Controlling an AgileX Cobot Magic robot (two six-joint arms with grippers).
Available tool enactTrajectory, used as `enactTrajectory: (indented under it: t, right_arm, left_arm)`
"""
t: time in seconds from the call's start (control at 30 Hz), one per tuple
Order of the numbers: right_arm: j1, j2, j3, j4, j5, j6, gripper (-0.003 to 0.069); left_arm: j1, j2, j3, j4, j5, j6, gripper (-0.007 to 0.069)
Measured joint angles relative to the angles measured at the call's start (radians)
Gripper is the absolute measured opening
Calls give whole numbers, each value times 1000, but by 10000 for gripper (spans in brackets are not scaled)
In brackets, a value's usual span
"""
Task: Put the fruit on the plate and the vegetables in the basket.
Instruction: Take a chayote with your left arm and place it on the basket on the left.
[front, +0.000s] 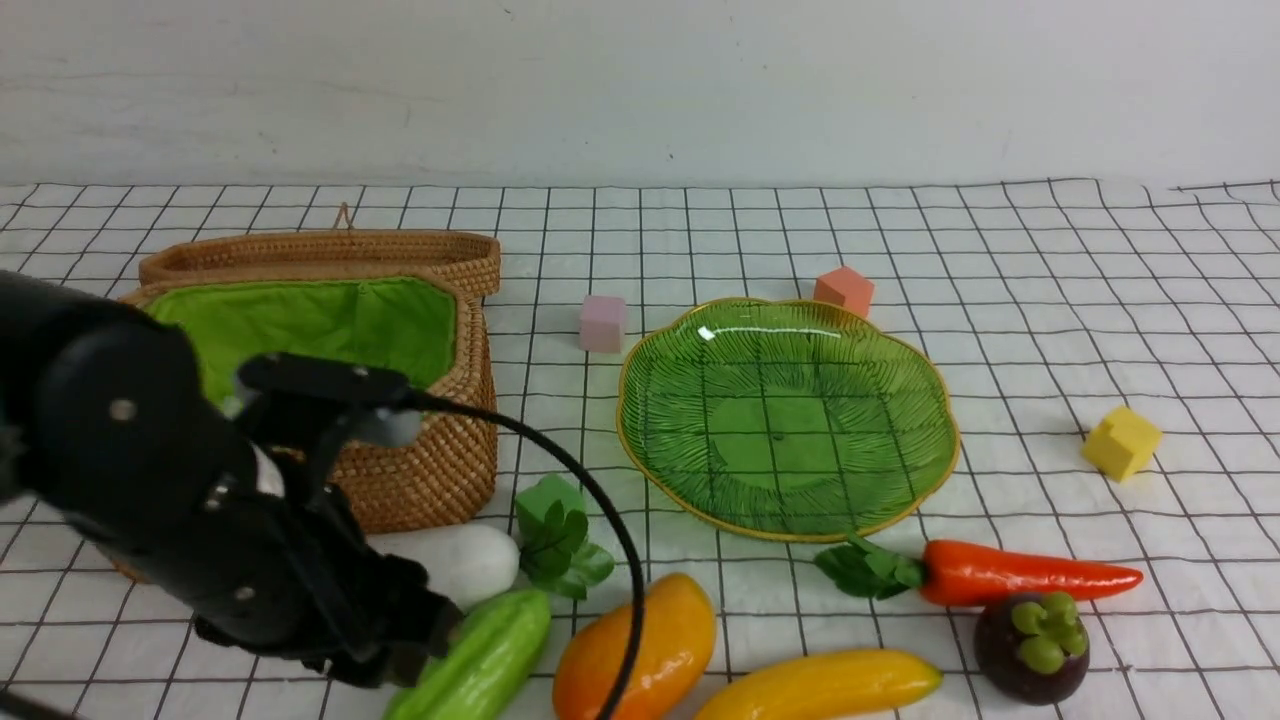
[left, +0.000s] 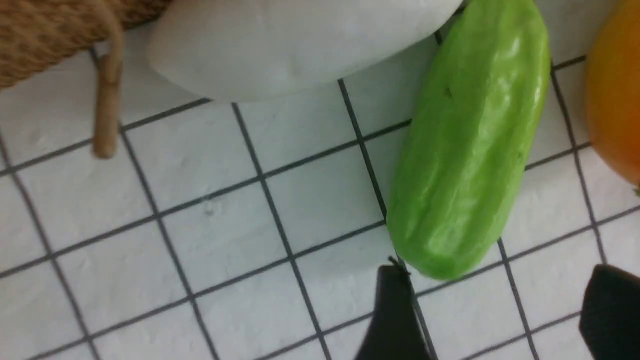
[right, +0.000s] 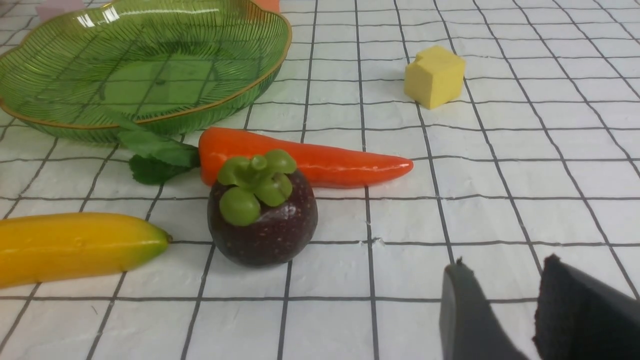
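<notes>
My left gripper hangs open low over the cloth, its fingers just short of the near end of the light green gourd, holding nothing. The white radish lies beside the gourd, against the open basket. Along the front lie the mango, banana, mangosteen and carrot. The green plate holds nothing. My right gripper is open and empty, right of the mangosteen.
The basket's lid leans behind it. Foam cubes stand about: green by the radish leaves, pink and orange-red behind the plate, yellow at the right. A cord toggle hangs from the basket.
</notes>
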Motion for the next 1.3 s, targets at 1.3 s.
enactTrajectory:
  t: [1.3]
  right_arm:
    - [0,0,0,1,0,0,238]
  left_arm:
    - [97,-51,-355,265,177,199,424]
